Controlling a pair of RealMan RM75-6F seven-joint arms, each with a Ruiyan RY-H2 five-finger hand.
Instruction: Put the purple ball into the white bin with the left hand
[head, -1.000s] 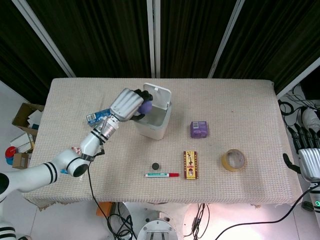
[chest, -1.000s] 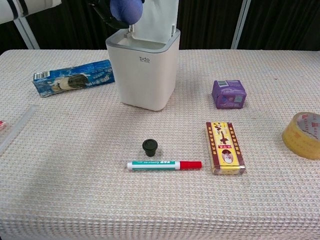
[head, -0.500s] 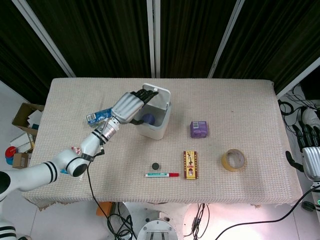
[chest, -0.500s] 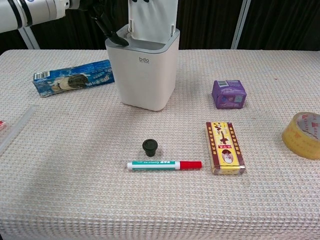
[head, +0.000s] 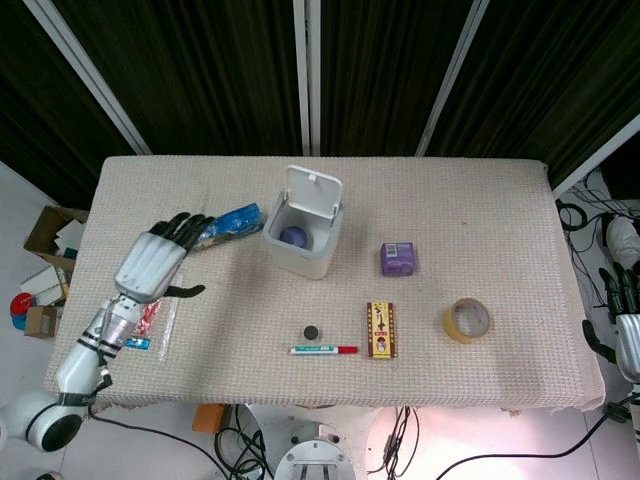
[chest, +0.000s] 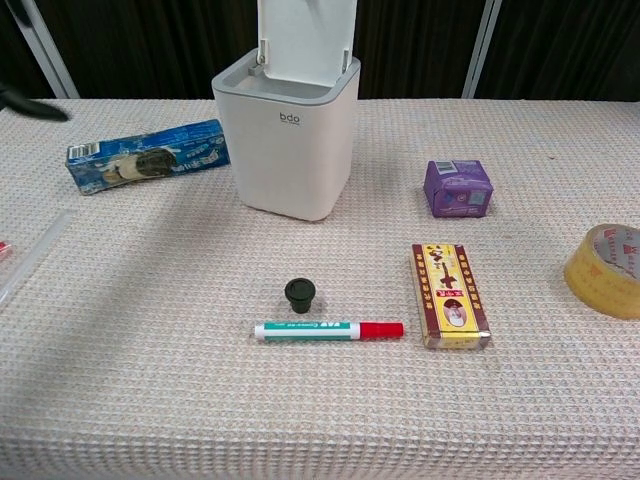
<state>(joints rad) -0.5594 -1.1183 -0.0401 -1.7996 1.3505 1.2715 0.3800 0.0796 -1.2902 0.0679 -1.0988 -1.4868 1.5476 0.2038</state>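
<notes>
The purple ball (head: 293, 237) lies inside the white bin (head: 318, 262), whose lid stands tilted open at the back. In the chest view the white bin (chest: 290, 150) hides the ball behind its wall. My left hand (head: 155, 262) hovers over the table's left part, well away from the bin, fingers spread and holding nothing. Only a dark fingertip (chest: 35, 108) of it shows at the chest view's left edge. My right hand (head: 626, 318) hangs off the table's right edge, fingers apart and empty.
A blue packet (head: 228, 226) lies left of the bin. A purple box (head: 398, 259), a yellow-brown box (head: 381, 329), a tape roll (head: 467, 320), a red-green marker (head: 323, 350) and a black cap (head: 312, 331) lie in front and to the right. A clear wrapper (head: 166, 325) sits near the left hand.
The left hand let the purple ball drop into the bin, then drew back left and toward the table's front, opening its fingers. The right hand shifted a little at the edge.
</notes>
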